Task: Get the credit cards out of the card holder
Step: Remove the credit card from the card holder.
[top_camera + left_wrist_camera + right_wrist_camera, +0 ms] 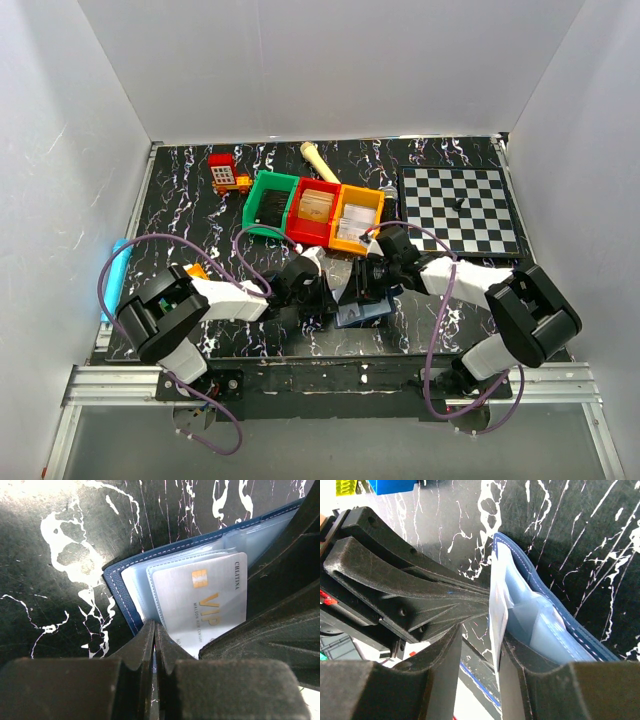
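Lying open on the black marbled table [180, 180], the card holder [116, 585] sits near the front edge, between the two arms. Its navy stitched border frames several clear sleeves. One silver card [200, 600] printed "VIP" shows among them, a sleeve's stitched edge showing past one of its long edges; I can count no other card.

The left gripper [154, 630] has its fingers pressed together, and their tips meet the near edge of the sleeves. Whether a sleeve is nipped between them I cannot tell. The right gripper [480, 637] stands partly spread astride the pale edge of the card or a sleeve. That edge rests against one finger, with a gap to the other. The two sets of fingers crowd each other over the holder, almost touching.

Just behind the grippers stand three bins in a row: one green [275, 178], one red [305, 236] and one orange [345, 243]. One chessboard [480, 225] with a single dark piece [461, 203] lies at the right rear. One red-and-orange toy [226, 172] and one cream stick [318, 160] lie at the back. One small blue block [395, 485] lies a little apart from the holder. One light-blue object [118, 270] rests along the left edge. Bare marble lies to the left of the bins and in front of the chessboard. White walls close off the left, right and back.
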Controlling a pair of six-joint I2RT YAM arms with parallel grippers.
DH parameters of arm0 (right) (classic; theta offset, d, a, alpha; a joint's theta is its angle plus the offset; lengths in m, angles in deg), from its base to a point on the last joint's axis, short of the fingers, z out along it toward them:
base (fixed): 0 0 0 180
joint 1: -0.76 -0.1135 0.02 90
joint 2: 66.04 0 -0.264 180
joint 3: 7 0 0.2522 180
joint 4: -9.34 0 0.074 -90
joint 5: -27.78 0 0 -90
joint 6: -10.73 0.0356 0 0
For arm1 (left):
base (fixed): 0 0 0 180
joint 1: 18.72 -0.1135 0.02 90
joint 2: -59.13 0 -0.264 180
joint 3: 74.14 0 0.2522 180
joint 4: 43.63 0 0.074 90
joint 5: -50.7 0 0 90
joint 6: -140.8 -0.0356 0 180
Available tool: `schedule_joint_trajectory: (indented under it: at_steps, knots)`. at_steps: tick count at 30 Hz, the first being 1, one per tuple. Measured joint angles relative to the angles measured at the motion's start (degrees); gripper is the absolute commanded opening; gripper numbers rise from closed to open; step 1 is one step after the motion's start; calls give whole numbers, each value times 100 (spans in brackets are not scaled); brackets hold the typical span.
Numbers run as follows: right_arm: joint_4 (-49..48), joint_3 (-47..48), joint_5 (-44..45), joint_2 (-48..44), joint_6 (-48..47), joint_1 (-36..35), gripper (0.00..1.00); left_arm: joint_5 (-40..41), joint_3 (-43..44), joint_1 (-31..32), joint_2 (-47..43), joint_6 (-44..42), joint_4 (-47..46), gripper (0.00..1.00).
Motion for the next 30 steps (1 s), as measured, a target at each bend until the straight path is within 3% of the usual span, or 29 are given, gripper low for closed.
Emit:
schedule_joint_trajectory:
  at_steps: [15, 30]
  knots:
    - [538, 2, 247, -208, -247, 9, 39, -122, 236, 2, 225, 92, 83, 0]
    - [629, 28, 295, -214, -282, 37, 39, -42, 673, 11, 337, 442, 911, 0]
